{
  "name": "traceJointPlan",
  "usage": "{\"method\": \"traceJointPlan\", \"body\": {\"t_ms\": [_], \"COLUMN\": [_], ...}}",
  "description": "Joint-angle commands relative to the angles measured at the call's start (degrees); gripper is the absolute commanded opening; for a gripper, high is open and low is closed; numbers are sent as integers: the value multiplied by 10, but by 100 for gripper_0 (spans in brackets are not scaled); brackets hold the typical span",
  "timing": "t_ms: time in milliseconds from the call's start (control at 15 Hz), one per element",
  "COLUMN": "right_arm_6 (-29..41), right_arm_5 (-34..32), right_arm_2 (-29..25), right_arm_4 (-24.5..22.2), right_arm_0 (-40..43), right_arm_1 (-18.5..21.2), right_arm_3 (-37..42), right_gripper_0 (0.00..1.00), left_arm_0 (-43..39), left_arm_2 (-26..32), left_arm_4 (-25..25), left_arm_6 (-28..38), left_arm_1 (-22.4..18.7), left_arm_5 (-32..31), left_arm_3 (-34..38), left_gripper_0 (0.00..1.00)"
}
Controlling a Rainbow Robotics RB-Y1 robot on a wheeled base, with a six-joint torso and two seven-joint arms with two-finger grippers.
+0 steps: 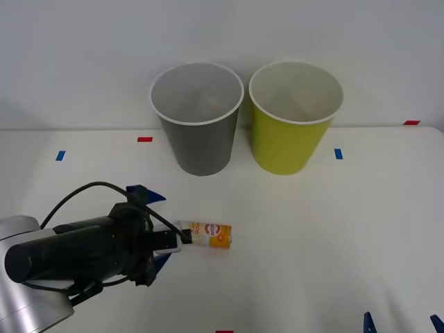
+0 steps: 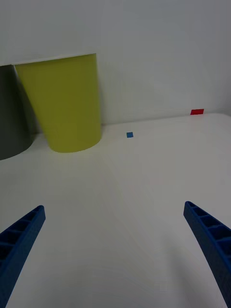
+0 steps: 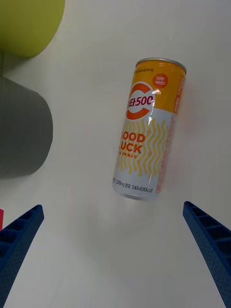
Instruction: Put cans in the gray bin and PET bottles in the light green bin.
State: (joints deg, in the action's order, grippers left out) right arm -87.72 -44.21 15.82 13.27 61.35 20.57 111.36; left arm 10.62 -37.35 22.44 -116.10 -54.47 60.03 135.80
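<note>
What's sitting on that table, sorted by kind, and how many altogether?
Drink cans: 1, the white and orange-yellow can, lying on its side in front of the left tool
Bins: 2, the gray bin and the light green bin, standing side by side
Total: 3
</note>
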Motion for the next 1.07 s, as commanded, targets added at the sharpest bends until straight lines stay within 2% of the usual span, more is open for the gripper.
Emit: {"method": "traceJointPlan", "body": {"t_ms": [67,267,467,600,800,1067], "right_arm_6": [0,0,0,0,0,0], "right_arm_5": [0,0,0,0,0,0], "right_arm_2": [0,0,0,0,0,0], "right_arm_4": [0,0,0,0,0,0], "right_arm_0": [0,0,0,0,0,0], "right_arm_1": [0,0,0,0,0,0], "right_arm_3": [0,0,0,0,0,0], "right_gripper_0": [100,100,100,100,100,100], "left_arm_0": [35,52,92,112,124,162], "left_arm_2": [0,0,1,1,0,-53], "left_arm_4": [12,26,34,49,64,32], "left_arm_6": [-69,-121,-125,-127,-136,-136], "left_arm_1": [58,118,167,188,201,208], "left_arm_5": [88,157,248,250,255,260], "left_arm_3": [1,1,-19,-69,-80,-95], "left_gripper_0": [100,100,100,100,100,100]}}
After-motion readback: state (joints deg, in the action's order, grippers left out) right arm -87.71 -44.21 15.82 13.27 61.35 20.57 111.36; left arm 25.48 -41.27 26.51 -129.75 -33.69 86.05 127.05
